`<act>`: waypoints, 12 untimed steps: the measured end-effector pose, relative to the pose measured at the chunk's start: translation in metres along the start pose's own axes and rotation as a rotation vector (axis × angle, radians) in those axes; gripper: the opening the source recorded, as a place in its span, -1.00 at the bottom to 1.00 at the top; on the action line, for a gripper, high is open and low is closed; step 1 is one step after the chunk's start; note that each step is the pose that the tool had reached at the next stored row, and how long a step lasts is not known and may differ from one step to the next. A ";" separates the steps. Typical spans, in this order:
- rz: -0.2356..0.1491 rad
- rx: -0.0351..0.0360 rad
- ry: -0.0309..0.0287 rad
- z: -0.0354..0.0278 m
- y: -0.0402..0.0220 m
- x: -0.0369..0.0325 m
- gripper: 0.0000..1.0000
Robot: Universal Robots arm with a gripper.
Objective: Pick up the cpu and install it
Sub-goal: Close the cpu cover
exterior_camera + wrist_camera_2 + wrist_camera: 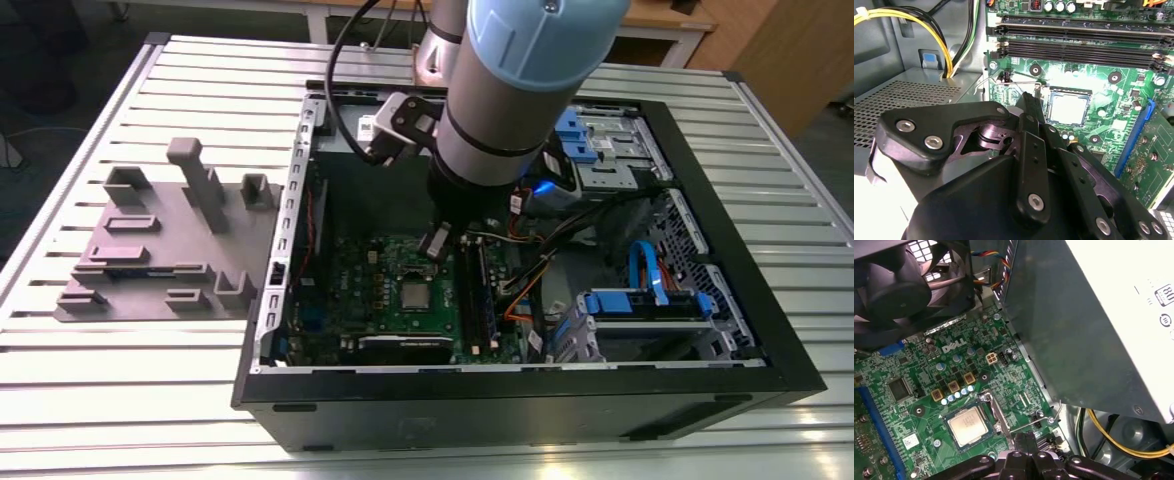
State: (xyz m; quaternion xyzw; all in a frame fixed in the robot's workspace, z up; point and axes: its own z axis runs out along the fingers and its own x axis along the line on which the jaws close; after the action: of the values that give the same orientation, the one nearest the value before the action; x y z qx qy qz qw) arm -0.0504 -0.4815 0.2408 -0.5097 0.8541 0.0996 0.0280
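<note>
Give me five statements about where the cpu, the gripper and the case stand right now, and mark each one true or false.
1. The cpu lies in its socket on the motherboard. True.
2. The gripper holds the cpu. False: its fingers are together with nothing between them, and the cpu lies apart from them.
3. The computer case lies open on the slatted table. True.
4. The grey fixture sits inside the case. False: it rests on the table at the exterior view's left of the case.
5. Yellow wires run beside the power supply. True.
</note>
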 end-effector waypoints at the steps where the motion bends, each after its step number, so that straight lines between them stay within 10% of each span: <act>1: 0.000 0.0000 0.0000 -0.0001 -0.0002 0.0003 -0.80; 12: 0.000 -0.0001 0.0001 -0.0005 0.0006 0.0035 -0.80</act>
State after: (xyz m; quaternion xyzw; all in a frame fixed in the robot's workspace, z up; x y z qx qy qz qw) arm -0.0526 -0.4843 0.2408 -0.5099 0.8540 0.0996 0.0280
